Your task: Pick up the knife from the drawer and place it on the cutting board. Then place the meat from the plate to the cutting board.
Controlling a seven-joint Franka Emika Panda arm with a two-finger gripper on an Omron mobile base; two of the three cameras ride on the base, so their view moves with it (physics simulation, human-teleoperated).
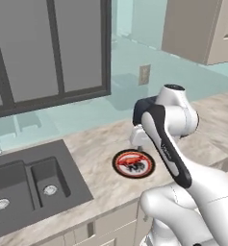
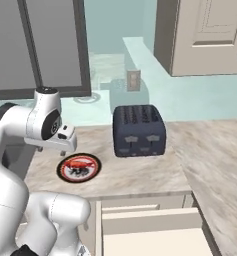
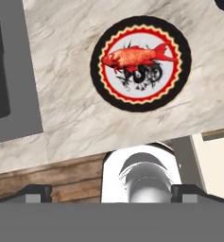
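Claw (image 3: 111, 193) spread about as wide as it goes, nothing between the two dark tips, nothing held. Poised above the marbled counter (image 1: 94, 144) and aimed straight down, with the plate (image 3: 97, 61) below and a little ahead of the tips, well clear of them.

On that plate, the meat (image 3: 132, 56): a reddish-orange piece, elongated, tapering to a forked end like a fish tail, with lighter streaks along its length. Lies across the upper half of the pale centre, above a patch of dark smudgy markings. Round the centre, a red and yellow scalloped ring, then the broad black rim. Seen from the right base camera, sits near the counter's front edge, to the left of a dark navy toaster (image 2: 139, 131); from the left base camera, to the right of the grey double sink (image 1: 29, 185).

Lower and to the right, the cream drawer (image 2: 150, 230) pulled out, with a bare pale inside as far as the right base camera reaches.

As a judgement: meat step not yet done, since the piece rests on the plate untouched. Knife step impossible to settle from here, neither where the knife lies nor whether it reached the cutting board. Open drawer suggests work there has at least begun.
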